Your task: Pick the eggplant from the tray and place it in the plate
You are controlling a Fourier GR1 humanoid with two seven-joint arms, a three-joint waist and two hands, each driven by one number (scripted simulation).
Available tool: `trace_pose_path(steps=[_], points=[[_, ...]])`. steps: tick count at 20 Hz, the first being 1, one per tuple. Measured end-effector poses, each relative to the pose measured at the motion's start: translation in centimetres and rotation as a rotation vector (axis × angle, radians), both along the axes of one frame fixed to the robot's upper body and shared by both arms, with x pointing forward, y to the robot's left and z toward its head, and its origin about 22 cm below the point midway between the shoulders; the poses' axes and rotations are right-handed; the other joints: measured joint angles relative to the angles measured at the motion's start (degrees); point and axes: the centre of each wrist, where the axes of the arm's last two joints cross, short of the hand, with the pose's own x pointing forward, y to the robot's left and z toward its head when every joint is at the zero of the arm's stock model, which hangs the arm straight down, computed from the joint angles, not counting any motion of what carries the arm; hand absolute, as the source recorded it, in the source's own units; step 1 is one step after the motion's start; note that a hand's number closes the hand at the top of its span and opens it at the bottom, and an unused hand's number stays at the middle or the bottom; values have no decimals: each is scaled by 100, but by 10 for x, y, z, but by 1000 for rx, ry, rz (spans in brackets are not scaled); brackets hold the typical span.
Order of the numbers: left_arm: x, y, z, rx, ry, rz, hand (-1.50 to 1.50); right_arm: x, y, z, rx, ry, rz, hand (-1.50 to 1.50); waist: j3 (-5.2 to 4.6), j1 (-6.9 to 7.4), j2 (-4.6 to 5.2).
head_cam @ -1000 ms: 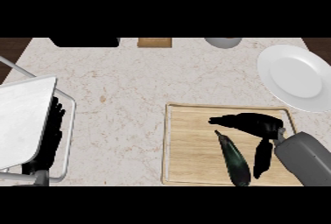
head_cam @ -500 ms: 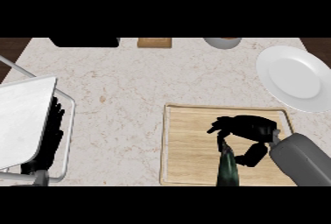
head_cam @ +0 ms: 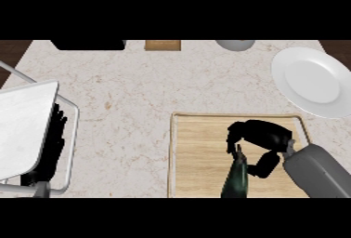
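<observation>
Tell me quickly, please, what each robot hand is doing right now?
Left robot hand: open, holding nothing, at the view's left edge.
Right robot hand: curled round the eggplant over the tray.

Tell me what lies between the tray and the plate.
Head view: nothing but bare counter separates the wooden tray from the white plate.

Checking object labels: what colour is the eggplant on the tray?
Very dark green, nearly black; the eggplant shows in the head view.
</observation>
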Motion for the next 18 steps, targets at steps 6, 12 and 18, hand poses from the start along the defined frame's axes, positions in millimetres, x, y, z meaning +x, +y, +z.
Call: trace_pose_path(steps=[6, 12, 18], points=[[-2, 1, 2, 4, -19, 11, 0, 32, 3, 21, -43, -270, -376, 150, 35, -19, 74], [-3, 2, 2, 6, -18, 15, 0, 57, 21, 63, 23, -628, -722, 150, 40, -48, 79], [-2, 2, 3, 6, -6, 6, 0, 72, 19, 90, 51, -892, -1008, 150, 37, -33, 83]])
